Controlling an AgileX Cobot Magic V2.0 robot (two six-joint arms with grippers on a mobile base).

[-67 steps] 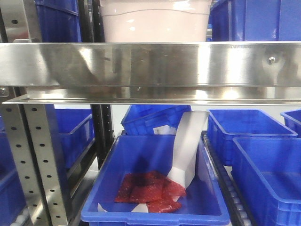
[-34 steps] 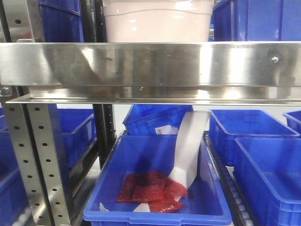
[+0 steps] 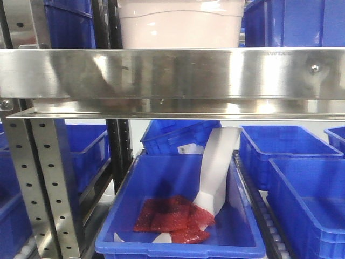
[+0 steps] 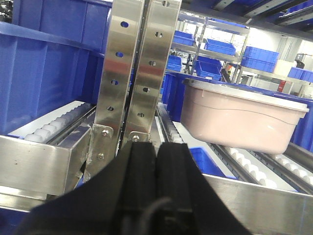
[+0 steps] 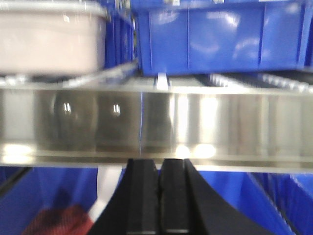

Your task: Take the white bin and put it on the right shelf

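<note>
The white bin (image 3: 180,24), a whitish-pink tub, stands on the roller level of the right shelf, behind its shiny steel front rail (image 3: 172,73). It also shows in the left wrist view (image 4: 242,115) at the right, and at the upper left of the right wrist view (image 5: 49,41). My left gripper (image 4: 156,147) is shut and empty, in front of the rail near the grey perforated uprights (image 4: 132,63), left of the bin. My right gripper (image 5: 158,164) is shut and empty, just below the rail (image 5: 156,127). Neither gripper touches the bin.
Blue crates (image 3: 294,21) stand beside the bin on the same level. Below the rail an open blue crate (image 3: 180,210) holds red packets (image 3: 172,218) and a white scoop-like strip (image 3: 215,170). More blue crates (image 3: 302,189) sit to the right and left.
The front view has shifted slightly; the scene slid a little to the right in frame. The bin stays on the rollers. Nothing was taken hold of.
</note>
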